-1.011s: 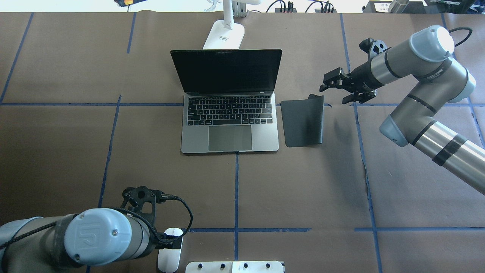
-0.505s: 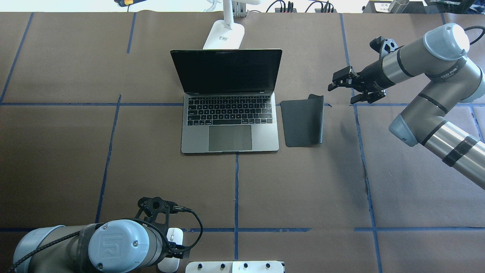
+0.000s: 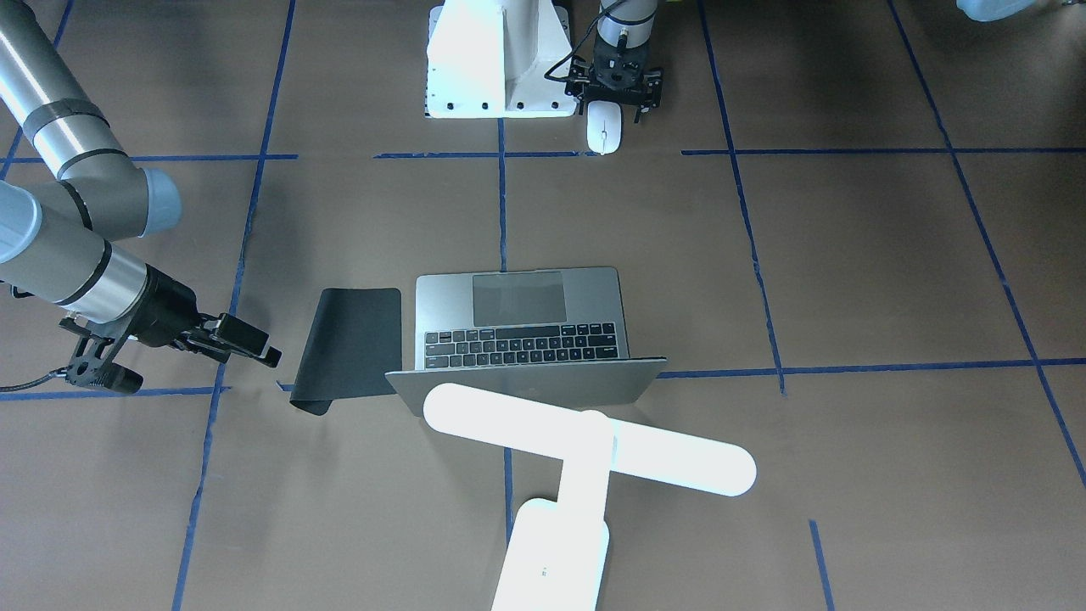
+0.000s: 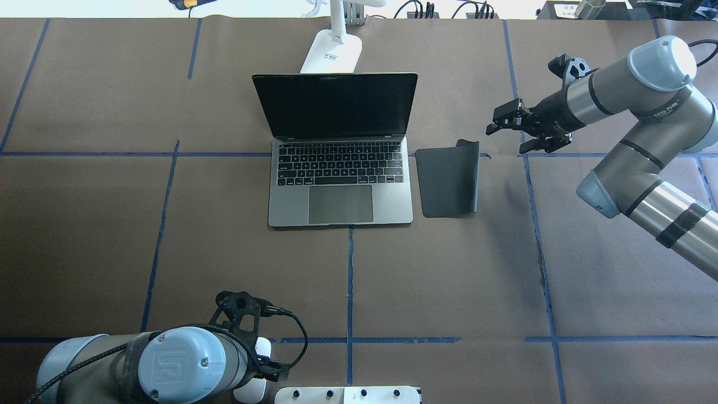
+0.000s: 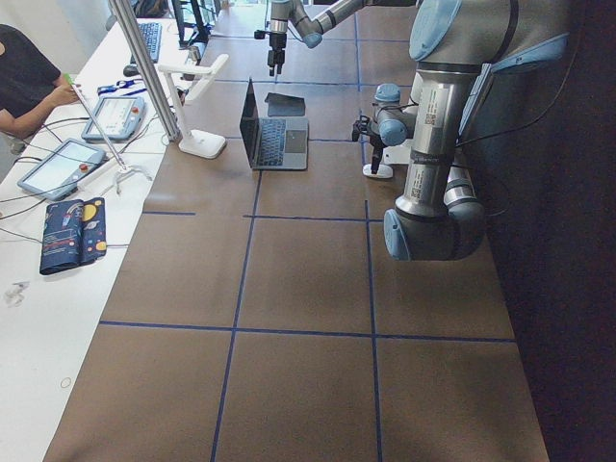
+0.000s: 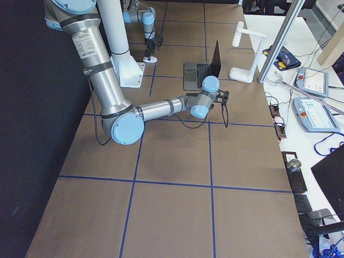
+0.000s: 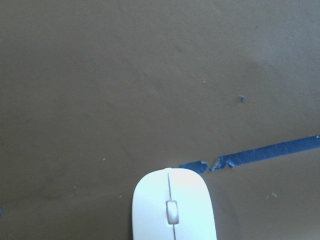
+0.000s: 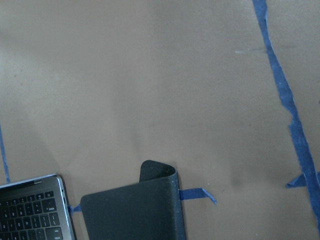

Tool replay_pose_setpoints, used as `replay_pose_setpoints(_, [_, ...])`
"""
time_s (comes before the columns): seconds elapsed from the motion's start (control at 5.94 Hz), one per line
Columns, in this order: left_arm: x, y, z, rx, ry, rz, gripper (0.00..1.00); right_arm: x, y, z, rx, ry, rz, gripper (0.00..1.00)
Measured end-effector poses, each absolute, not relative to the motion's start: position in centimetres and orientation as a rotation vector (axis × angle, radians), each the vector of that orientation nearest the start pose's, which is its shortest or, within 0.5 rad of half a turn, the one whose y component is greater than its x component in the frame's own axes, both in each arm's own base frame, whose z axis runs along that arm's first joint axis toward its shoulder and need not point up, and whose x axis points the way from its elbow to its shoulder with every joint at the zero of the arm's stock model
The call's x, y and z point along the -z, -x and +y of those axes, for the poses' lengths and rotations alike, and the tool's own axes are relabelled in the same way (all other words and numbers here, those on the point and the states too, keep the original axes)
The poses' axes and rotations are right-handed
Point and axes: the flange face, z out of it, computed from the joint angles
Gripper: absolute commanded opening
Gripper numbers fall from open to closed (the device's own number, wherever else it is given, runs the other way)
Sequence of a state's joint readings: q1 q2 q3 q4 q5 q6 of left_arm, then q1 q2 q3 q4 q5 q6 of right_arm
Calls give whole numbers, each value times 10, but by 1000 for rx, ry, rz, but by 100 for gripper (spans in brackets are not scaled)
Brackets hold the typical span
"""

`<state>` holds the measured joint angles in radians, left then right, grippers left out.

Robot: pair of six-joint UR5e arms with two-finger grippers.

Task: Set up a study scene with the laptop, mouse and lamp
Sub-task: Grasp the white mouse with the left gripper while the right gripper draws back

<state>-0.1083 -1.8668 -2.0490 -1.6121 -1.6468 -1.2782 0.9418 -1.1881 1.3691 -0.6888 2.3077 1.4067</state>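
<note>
1. Since a second ago the left arm has come down over the mouse [image 3: 604, 134], and the right tool [image 4: 506, 139] has hardly moved beside the black mat [image 4: 447, 179].
2. The right tool is spread wide and empty. The left tool [image 3: 617, 95] is spread wide and empty too.
3. The mouse lies on the table [image 4: 449, 280] beside the white pedestal [image 3: 496, 59], well apart from the open laptop [image 4: 340, 185]. The lamp [image 3: 585, 441] stands behind the laptop.
4. The step in hand looks like fetching the mouse.
5. The next move calls for lowering the left tool, closing it across the mouse's sides, and carrying the mouse to the mat, avoiding its curled corner.

Mouse [image 7: 172, 207] cut off below.
</note>
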Motion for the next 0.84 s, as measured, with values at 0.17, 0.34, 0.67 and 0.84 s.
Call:
replay_pose_setpoints(0.17, [-292, -529, -184, -205, -94, 814, 100, -435, 334, -571, -290, 34, -1207, 100])
replay_pose_setpoints(0.34, [-294, -530, -185, -204, -94, 810, 100, -435, 334, -570, -289, 34, -1207, 100])
replay_pose_setpoints(0.67, [-296, -530, -184, -205, -92, 806, 99, -434, 334, -570, -288, 34, -1208, 100])
replay_pose_setpoints(0.84, [-298, -532, -184, -206, -90, 802, 98, -434, 334, -570, -287, 34, -1209, 100])
